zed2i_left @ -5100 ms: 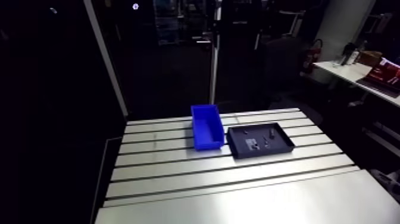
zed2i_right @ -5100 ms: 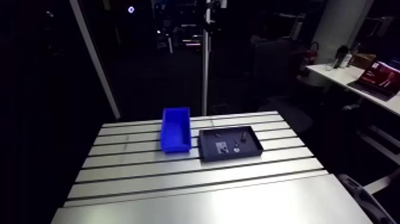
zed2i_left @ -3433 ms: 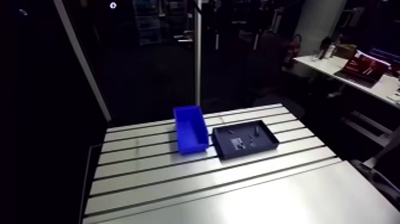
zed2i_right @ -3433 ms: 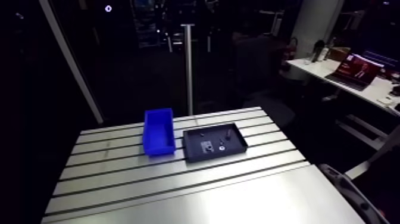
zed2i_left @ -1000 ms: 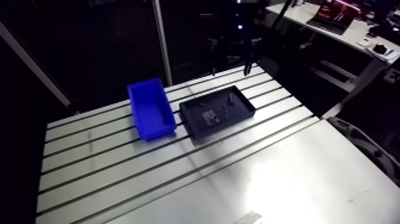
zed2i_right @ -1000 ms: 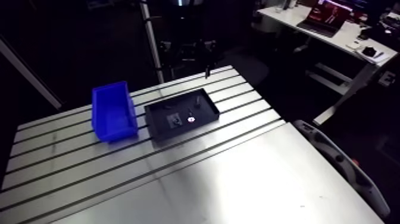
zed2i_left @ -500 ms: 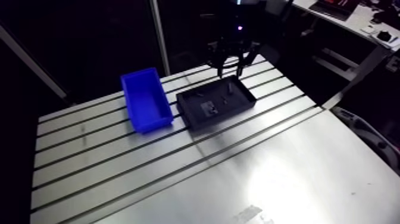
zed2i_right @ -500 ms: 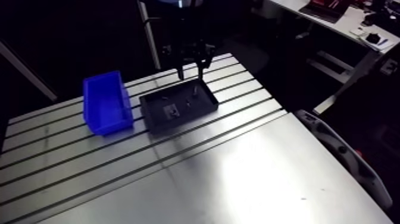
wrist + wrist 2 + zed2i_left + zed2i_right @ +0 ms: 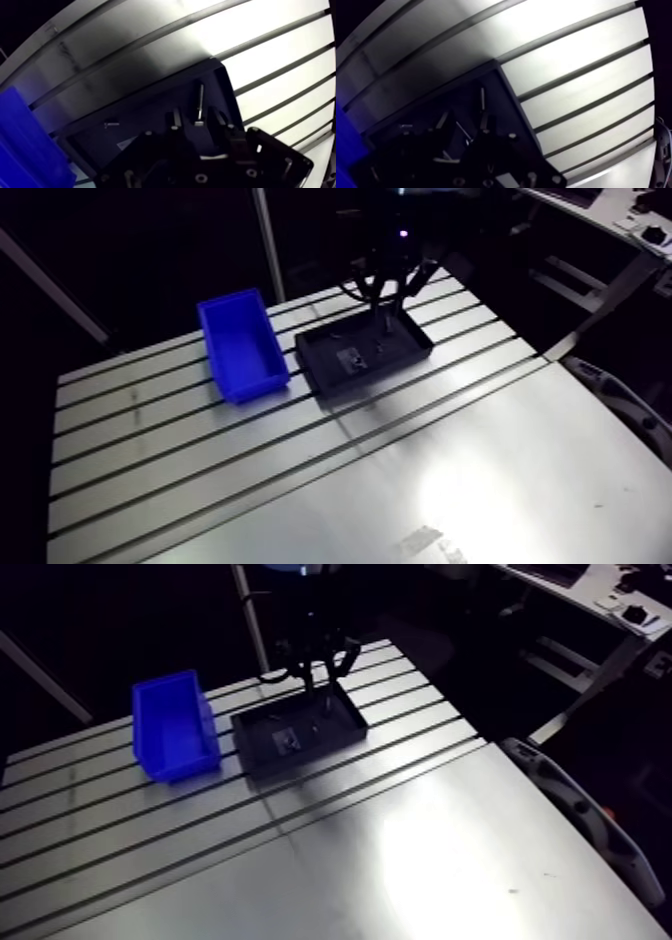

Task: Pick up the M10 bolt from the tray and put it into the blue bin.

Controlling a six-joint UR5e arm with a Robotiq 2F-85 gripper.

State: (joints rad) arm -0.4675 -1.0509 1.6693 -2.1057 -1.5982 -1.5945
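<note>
The long steel M10 bolt (image 9: 200,101) lies flat on the floor of the shallow black rectangular tray (image 9: 322,368). It is in the end away from the bin, close to that end's wall. Its shank runs straight ahead of the jaws, and its near end reaches just into the gap between them. The jaws stand apart, one on each side of that end, with nothing pressed between them. A small loose screw (image 9: 111,123) lies well apart from the bolt, further along the tray toward the bin.

What has changed is the arm, not the parts. Earlier the arm view showed no jaws at all. Just before, they hung above the tray's far edge, and now they have dropped within the tray's rim, over the bolt. Bolt, tray and the open-topped blue plastic bin (image 9: 240,343) keep their places on the slotted aluminium surface (image 9: 450,478), the bin just beside the tray. The apparent shift is only the camera riding on the arm.

The approach looks nearly over and the grasp is not yet made. A little more descent and a closing across the shank should come next. With only its end between the jaws, the bolt could pivot or slip.
</note>
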